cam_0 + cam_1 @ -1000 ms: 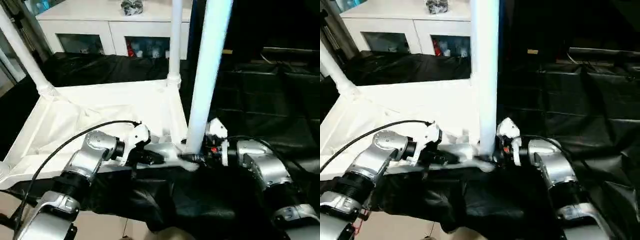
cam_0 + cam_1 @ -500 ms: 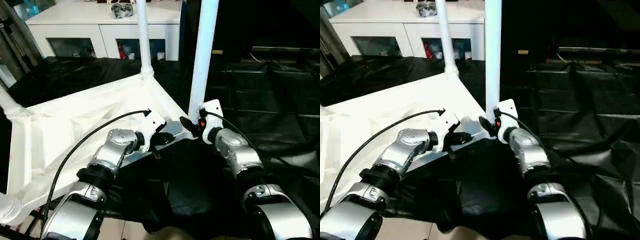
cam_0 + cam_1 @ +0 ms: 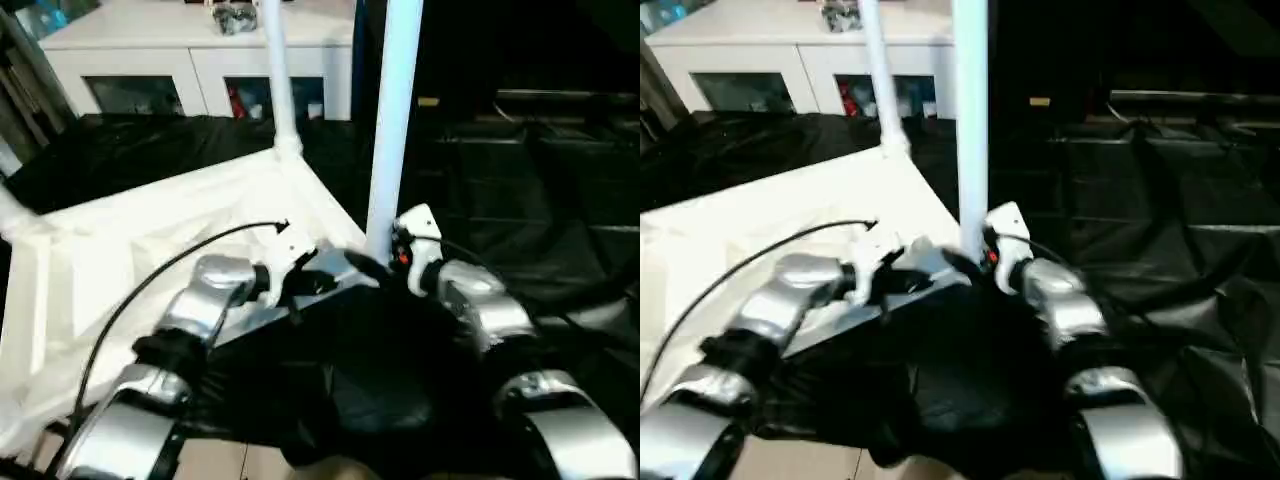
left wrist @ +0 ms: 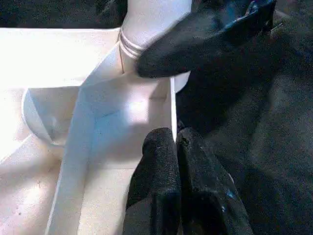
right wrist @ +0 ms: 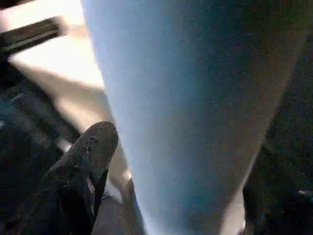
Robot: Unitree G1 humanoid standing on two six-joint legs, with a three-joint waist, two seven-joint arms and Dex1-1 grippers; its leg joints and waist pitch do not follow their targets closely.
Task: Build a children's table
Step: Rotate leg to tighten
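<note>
Left eye view: the upturned children's table (image 3: 150, 250) is lying ribbed side up on black sheeting, and compared with a second ago it is being seen turned, its near corner now pointing to the right; much of that shift is likely being caused by the table's own motion. The near leg (image 3: 392, 110) is standing upright in that corner socket, another leg (image 3: 274, 75) is standing at the far corner, and a white cabinet (image 3: 190, 55) is showing behind. The right tool (image 3: 372, 266) is being held at the base of the near leg, its forearm reaching in and bent inward. The left tool (image 3: 318, 282) is being pressed against the table's near edge, its wrist turned inward.

Right eye view: the same arrangement is being shown, both silver forearms converging on the near corner.

Left wrist view: the left tool's fingers (image 4: 161, 171) are being kept pinched together over the thin rim of the table, gripping it. One finger of the other tool (image 4: 190, 39) is lying across the leg's collar.

Right wrist view: the leg is standing between the spread fingers, and one finger (image 5: 85, 156) is sitting apart from the tube. The right tool is being opened wider than before, which loosens its hold on this leg for the moment.
</note>
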